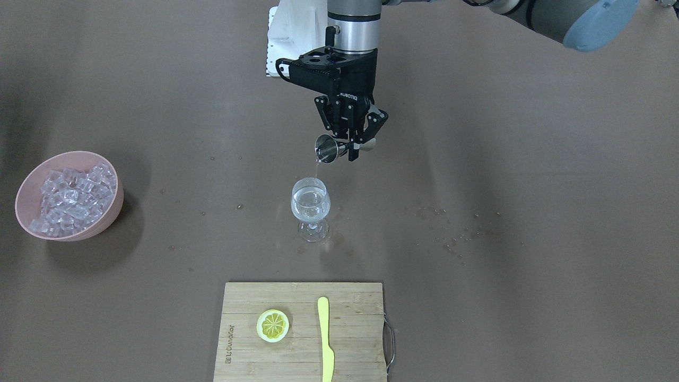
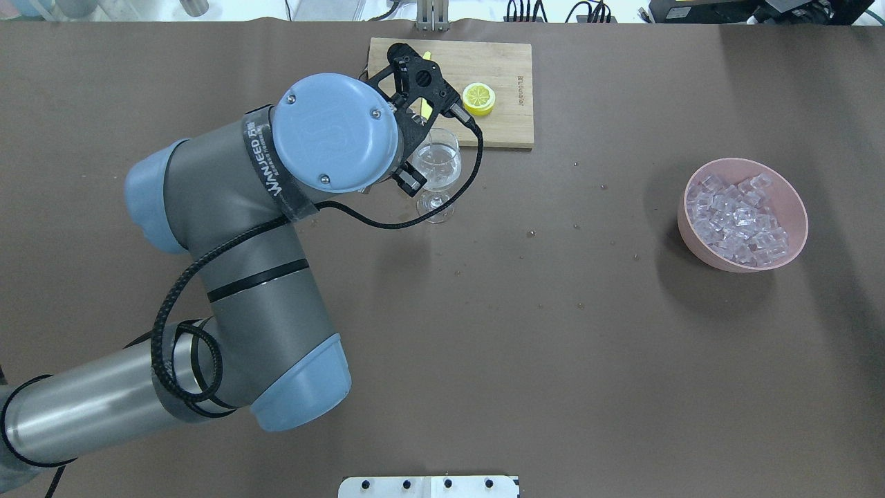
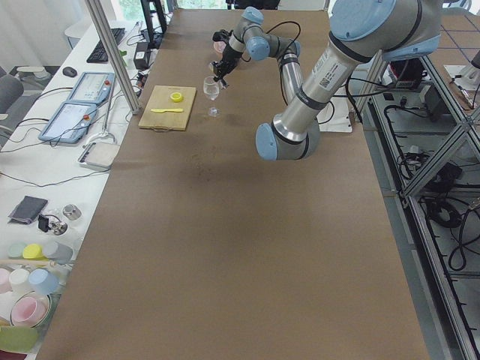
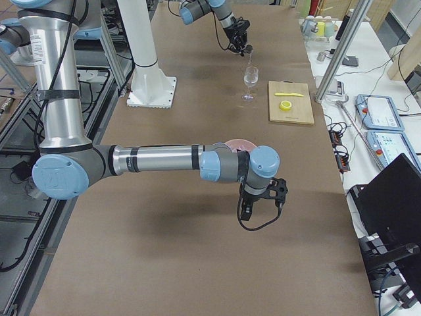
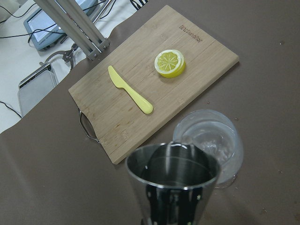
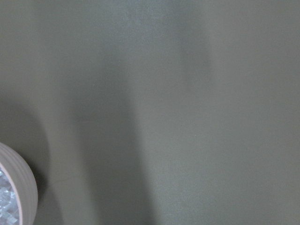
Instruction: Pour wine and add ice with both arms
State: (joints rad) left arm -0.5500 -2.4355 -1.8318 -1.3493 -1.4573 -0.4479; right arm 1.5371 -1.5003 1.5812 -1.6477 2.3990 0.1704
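Note:
My left gripper (image 1: 354, 147) is shut on a steel jigger (image 1: 330, 147) and holds it tipped on its side above a stemmed glass (image 1: 310, 204). A thin stream of clear wine (image 1: 316, 170) falls from the jigger's lip into the glass, which is about half full. In the left wrist view the jigger's mouth (image 5: 171, 183) sits just before the glass (image 5: 211, 140). Ice cubes (image 1: 71, 199) fill a pink bowl (image 1: 114, 212) far off to one side. The right gripper (image 4: 260, 201) hovers beside that bowl; I cannot tell whether it is open or shut.
A bamboo cutting board (image 1: 302, 329) carries a lemon slice (image 1: 272, 325) and a yellow knife (image 1: 326, 339) just beyond the glass. Droplets (image 1: 451, 239) speckle the brown table. A white bracket (image 1: 289, 32) stands behind the left gripper.

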